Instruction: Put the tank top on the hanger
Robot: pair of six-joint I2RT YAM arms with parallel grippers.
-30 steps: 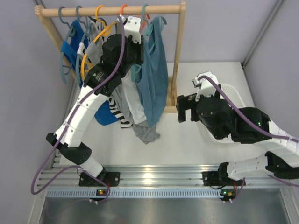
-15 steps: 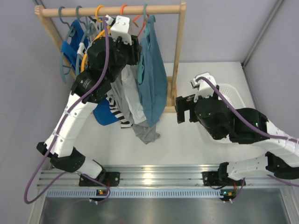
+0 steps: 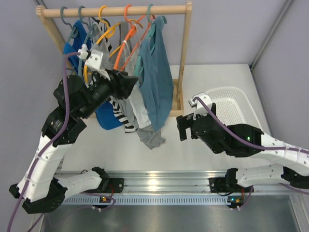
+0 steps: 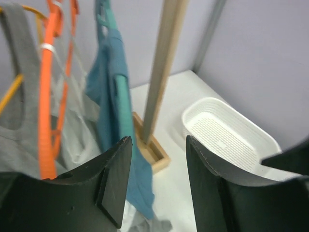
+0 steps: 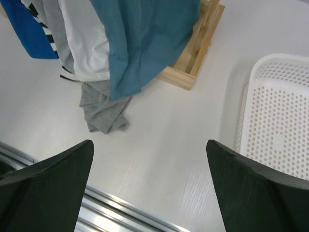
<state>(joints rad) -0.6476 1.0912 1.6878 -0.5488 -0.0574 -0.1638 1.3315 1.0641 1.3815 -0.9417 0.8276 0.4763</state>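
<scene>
Crowded rail on the wooden rack (image 3: 185,58): orange hangers (image 3: 126,43), white top (image 3: 140,108), royal-blue top (image 3: 107,118) and a grey top (image 3: 150,137) pooling on the table, all just left of the tank top (image 3: 157,82); white basket (image 3: 241,104) sits past the post. Tank top hangs full length on the hanger (image 4: 123,104) at the rail's right end, fabric loose. Left gripper (image 4: 157,159) is beside it and right gripper (image 5: 149,159) high over the table, both with fingers spread and empty.

No readable text, label, brand, number or sign appears anywhere.
</scene>
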